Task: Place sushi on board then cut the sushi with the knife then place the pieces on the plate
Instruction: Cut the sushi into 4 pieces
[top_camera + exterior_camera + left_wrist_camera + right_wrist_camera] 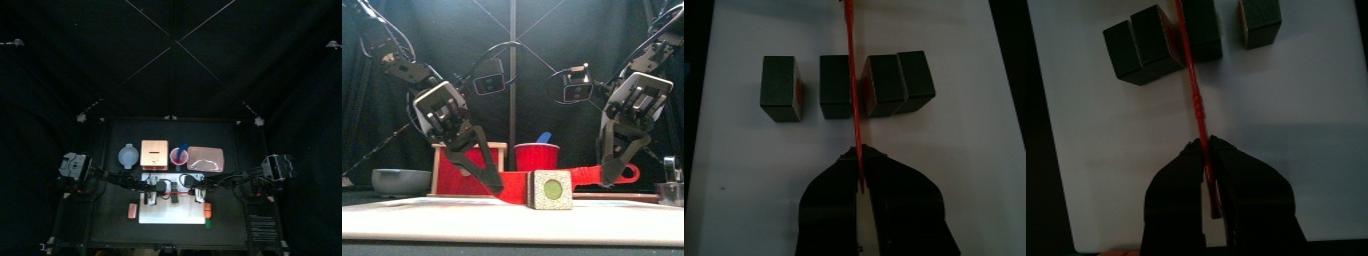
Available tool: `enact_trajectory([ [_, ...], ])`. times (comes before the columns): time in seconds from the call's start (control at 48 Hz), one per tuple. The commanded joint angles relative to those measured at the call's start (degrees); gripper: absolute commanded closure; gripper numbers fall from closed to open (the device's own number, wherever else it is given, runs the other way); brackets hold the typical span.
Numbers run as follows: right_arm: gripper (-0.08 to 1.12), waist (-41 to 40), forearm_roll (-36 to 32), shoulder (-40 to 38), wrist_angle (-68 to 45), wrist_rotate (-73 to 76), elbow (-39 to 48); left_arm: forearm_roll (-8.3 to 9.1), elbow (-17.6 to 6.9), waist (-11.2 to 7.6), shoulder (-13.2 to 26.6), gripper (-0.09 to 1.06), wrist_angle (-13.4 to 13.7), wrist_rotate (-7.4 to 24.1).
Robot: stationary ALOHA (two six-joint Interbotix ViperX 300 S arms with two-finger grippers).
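Left claw (858,152) and right claw (1201,145) each pinch shut on the red knife (847,40) — one per end — likely for an even press through the sushi (885,85) just ahead.

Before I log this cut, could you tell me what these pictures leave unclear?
Front view: the sushi roll shows only one end face; the blocks behind it are hidden.
Left wrist view: the steep angle hides whether the red knife touches the white board.
Right wrist view: the picture's edge cuts off the far blocks.
Top view: the roll is too small to count its blocks.
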Motion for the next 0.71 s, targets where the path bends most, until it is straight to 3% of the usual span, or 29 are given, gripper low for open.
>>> enact_trajectory([
  [0.021, 0.72, -0.79, -0.09, -0.97, -0.18, 0.26, -0.53, 0.7, -1.32, 0.0, -0.62, 0.54, -0.35, 0.09],
  [0.479, 0.72, -0.35, -0.7, -3.6, 2.02, 0.18, -2.2, 2.2, -1.67, 0.09, -4.48, 0.54, 0.0, 0.09],
  [0.708, 0.72, -0.62, -1.67, -6.5, 2.11, 0.18, -2.29, 5.36, -1.76, 0.09, -6.94, 0.55, 0.0, 0.09],
])
